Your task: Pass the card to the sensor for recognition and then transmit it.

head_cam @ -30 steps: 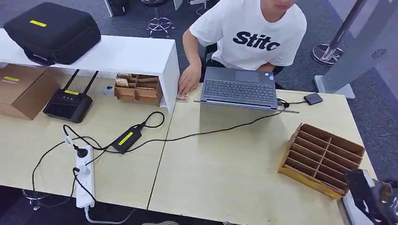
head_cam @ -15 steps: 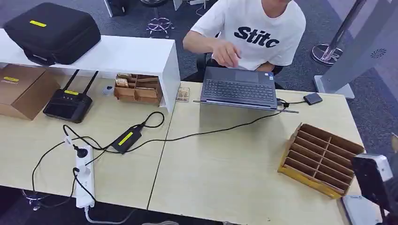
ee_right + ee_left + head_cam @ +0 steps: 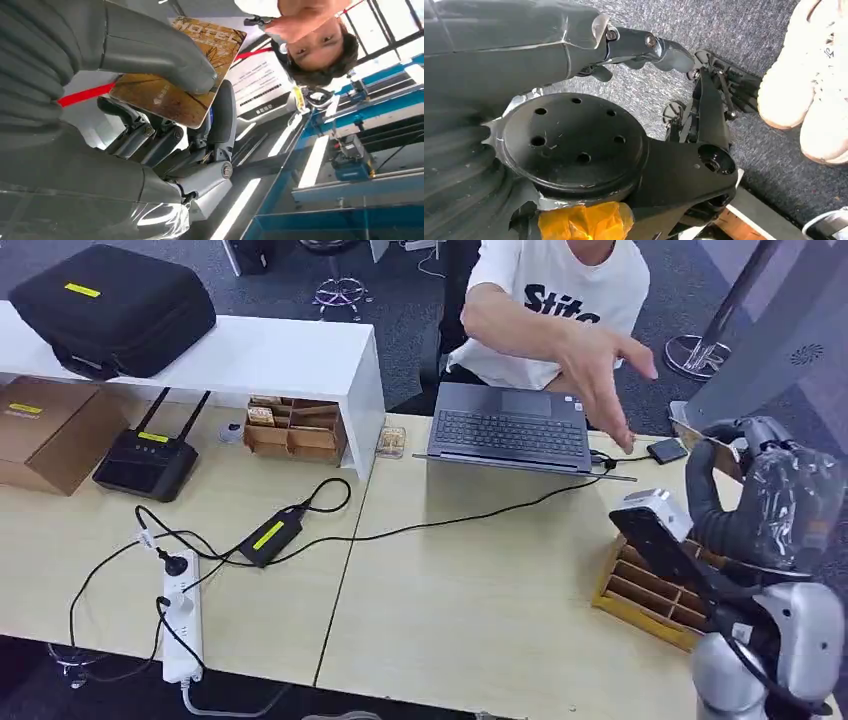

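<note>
Glossy brown card (image 3: 175, 75) (plastic-looking) under matt grey thumb; pale matt wood-grain table (image 3: 480, 580).

I see even, bright overhead light w/ soft shadows on the desk (image 3: 480, 580), motion blur on the person's hand (image 3: 600, 370), and glare off ceiling strip lights in the right wrist view.

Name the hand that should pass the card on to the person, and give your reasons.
The right hand: it holds the card, raised over the table near the person's outstretched hand. The left hand hangs by the floor.
</note>
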Controlling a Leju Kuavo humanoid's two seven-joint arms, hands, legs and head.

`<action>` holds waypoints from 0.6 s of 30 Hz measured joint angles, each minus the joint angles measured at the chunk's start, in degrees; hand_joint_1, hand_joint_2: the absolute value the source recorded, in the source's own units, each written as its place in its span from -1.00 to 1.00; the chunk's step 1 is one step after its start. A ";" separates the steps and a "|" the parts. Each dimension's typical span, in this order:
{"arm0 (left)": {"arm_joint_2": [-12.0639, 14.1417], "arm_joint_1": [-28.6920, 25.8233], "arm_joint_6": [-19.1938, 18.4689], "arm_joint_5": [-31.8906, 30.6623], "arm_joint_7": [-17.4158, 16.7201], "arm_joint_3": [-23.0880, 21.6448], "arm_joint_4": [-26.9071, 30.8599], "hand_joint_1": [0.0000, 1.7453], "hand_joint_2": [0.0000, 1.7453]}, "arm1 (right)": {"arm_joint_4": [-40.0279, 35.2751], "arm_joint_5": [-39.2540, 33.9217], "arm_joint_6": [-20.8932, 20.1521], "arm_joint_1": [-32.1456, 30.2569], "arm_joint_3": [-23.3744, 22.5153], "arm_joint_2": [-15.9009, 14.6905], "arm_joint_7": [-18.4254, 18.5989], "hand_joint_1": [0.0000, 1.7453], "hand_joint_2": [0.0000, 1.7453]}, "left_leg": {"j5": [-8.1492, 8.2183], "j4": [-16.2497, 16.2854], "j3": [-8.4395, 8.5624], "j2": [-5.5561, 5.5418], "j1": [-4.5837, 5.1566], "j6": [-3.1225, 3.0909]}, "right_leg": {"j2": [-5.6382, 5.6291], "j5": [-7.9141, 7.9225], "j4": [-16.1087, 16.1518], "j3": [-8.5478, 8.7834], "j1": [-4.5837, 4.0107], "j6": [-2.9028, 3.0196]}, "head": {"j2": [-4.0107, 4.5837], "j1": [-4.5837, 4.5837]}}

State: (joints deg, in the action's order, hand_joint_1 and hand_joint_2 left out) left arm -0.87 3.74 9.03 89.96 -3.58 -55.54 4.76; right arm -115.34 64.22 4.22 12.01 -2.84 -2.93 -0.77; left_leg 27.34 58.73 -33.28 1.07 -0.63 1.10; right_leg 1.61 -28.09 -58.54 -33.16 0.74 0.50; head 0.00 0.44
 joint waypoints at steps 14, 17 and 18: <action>0.59 -0.11 -0.72 -1.42 -0.98 -0.65 0.00 -1.00 1.00 | 7.88 -4.71 -6.98 7.96 2.66 0.71 3.53 0.98 1.00 | 0.04 -0.08 -0.58 0.40 0.00 0.09 | -0.37 0.21 -0.18 -0.09 -0.01 0.20 | 0.00 -0.07; 1.44 1.00 -1.90 -1.72 -2.30 -1.95 0.00 -1.00 1.00 | 30.10 -6.65 -11.84 26.02 5.60 4.22 2.40 -0.28 1.00 | 0.14 -0.08 -0.06 2.15 -0.04 0.25 | -1.97 0.63 -0.12 -0.32 -0.01 0.37 | 0.00 0.18; 1.77 1.48 -1.99 -1.66 -2.47 -2.19 0.00 -1.00 1.00 | 35.89 -7.14 -9.85 29.19 6.53 4.98 1.82 -0.76 1.00 | 0.11 -0.08 0.02 2.14 -0.13 0.24 | -1.96 0.64 -0.11 -0.25 -0.04 0.38 | 0.00 0.20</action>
State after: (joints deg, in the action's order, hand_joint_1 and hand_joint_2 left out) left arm 0.90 5.22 7.04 88.30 -6.05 -57.73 4.76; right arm -79.45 57.07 -5.63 41.20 3.69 2.05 1.05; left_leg 27.45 58.66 -33.26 3.21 -0.76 1.35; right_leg -0.34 -27.45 -58.65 -33.41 0.69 0.88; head 0.00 0.63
